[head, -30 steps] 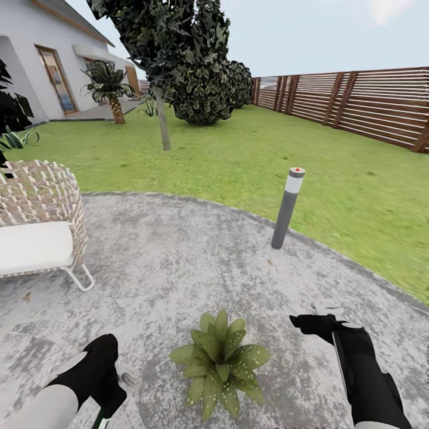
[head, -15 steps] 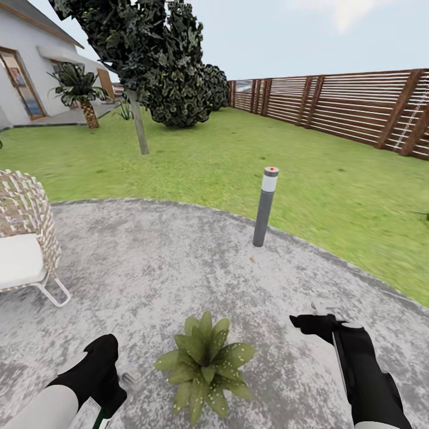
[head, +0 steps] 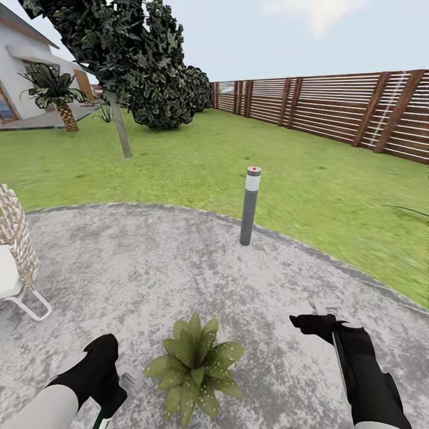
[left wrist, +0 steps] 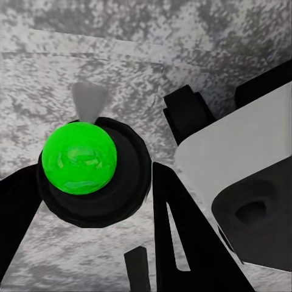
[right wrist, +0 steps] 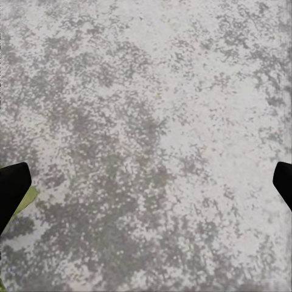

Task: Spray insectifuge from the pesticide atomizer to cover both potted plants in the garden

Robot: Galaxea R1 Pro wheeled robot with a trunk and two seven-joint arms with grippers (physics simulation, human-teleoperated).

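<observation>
Gripping the pesticide atomizer [left wrist: 85, 170], left tool [head: 122, 381]; right tool [right wrist: 146, 182] spread wide over paving [right wrist: 152, 121].

Arms: both showing pale grey forearm shells ending in matte black wrists; black pincer fingers [right wrist: 12, 185] showing, wedge-shaped.

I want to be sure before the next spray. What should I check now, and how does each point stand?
1. Sprayer held: ok. The pesticide atomizer sits between the left tool's fingers.
2. Nozzle direction: ok, it seems. It points toward the potted plant close beside it.
3. Coverage of this plant: cannot tell. Insectifuge specks show on the leaves, but full cover is not sure.
4. Right tool: ok. It is open, holds nothing and hangs over the patio.
5. Obstacles: ok. The bollard lamp stands well beyond the plant.
</observation>
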